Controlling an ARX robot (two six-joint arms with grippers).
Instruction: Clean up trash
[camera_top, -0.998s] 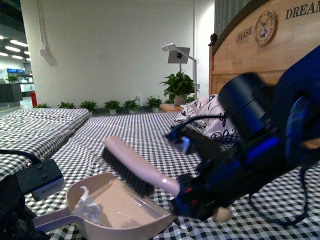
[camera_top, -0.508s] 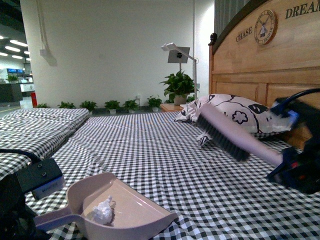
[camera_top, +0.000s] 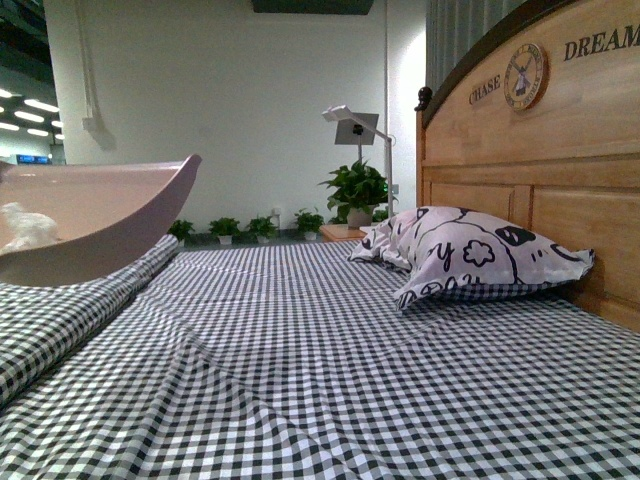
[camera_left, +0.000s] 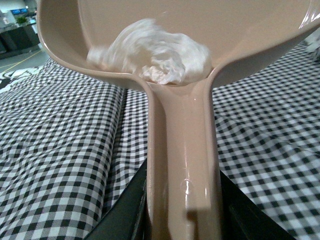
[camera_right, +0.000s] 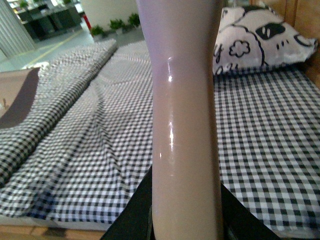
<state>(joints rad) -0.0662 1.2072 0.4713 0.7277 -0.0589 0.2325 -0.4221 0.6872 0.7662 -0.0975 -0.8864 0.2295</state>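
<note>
While each end effector grips a handle, dustpan (camera_top: 110, 215) holds trash (camera_left: 155, 55) above bedspread (camera_top: 330, 370).

My dustpan (camera_left: 182, 150) is glossy smooth plastic; the trash (camera_left: 155, 55) is soft crumpled paper; the bedsheet (camera_top: 330, 370) is matt checked cloth.

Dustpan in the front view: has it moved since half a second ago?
Yes. The dustpan has risen off the checked bedspread and now sits high at the left edge, level with the far wall, the tissue wad inside it.

Checked bedsheet (camera_top: 330, 380) with patterned pillow (camera_top: 465, 250) against wooden headboard (camera_top: 560, 170); potted plants (camera_top: 355, 185) along far wall
</note>
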